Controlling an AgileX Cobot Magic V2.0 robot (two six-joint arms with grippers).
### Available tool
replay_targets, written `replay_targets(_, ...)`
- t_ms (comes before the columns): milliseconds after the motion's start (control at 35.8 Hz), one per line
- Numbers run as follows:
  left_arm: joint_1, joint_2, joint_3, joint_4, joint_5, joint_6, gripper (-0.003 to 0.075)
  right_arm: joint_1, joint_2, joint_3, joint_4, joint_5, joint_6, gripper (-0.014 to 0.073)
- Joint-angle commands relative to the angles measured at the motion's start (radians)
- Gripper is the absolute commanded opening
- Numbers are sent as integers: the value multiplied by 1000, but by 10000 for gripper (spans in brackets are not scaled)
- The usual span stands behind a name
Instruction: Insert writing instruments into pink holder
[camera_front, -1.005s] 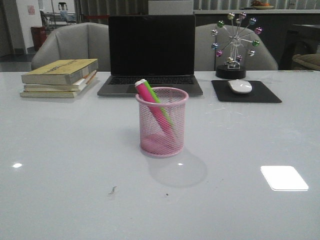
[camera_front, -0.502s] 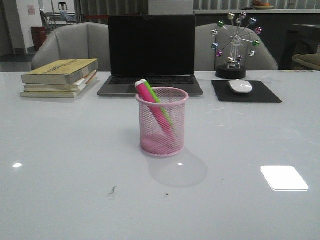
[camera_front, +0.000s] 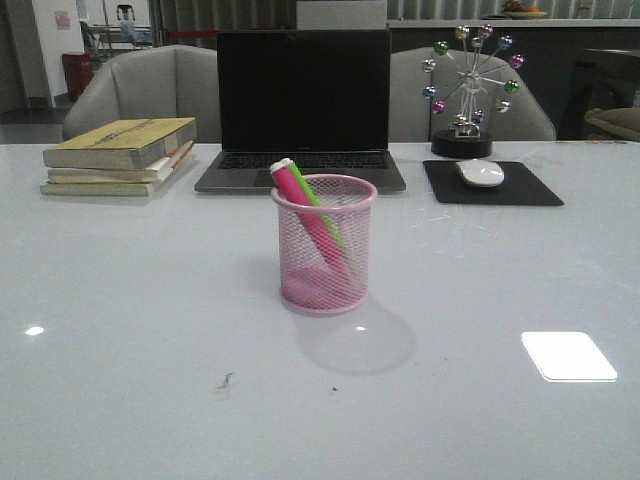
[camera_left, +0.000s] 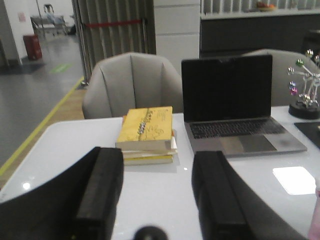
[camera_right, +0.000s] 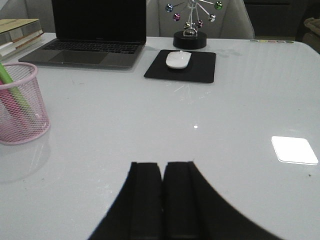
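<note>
— While both arms are being kept back from the middle of the table (camera_front: 140, 330), where is the pink holder (camera_front: 324, 245) being seen relative to each gripper?

— From the right gripper (camera_right: 162, 172) it is being seen well ahead and off to that arm's left side, standing upright on the table. From the left gripper (camera_left: 157, 185) only a sliver of pink is being caught at the far right edge of the view, so the cup is lying off to that arm's right.

— And how are the jaws being held?

— The right gripper's two dark fingers (camera_right: 145, 195) are being pressed together with only a thin seam between them, and nothing is being held. The left gripper's fingers (camera_left: 100, 190) are being kept wide apart, with bare table between them and nothing gripped.

— Why are the pens being found leaning?

— The green pen (camera_front: 312, 198) and the pink pen (camera_front: 310, 215) are judged to be longer than the cup is tall, so they are being propped on a slant, lower ends resting at the base, pale upper ends sticking out over the rim on the left. They are lying side by side, touching.

— What is being counted?

— Two pens, one holder, both pens inside it. Beyond it, one laptop (camera_front: 302, 105), three stacked books (camera_front: 118, 157), one mouse (camera_front: 481, 172) on one black pad (camera_front: 525, 190), and one spinning ornament (camera_front: 470, 85) are being counted. No pen is being seen loose on the table, so the task is judged complete.
</note>
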Motion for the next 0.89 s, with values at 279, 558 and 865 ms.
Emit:
replay_targets(279, 112, -372, 159, 2, -91, -4, 383, 1, -18, 1, -9, -82, 1, 50)
replay_targets(558, 112, -391, 343, -40, -140, -4, 383, 1, -18, 1, -9, -83, 1, 50)
replay_targets(865, 112, -391, 462, -50, -132, -16, 230, 1, -18, 1, -9, -83, 1, 50)
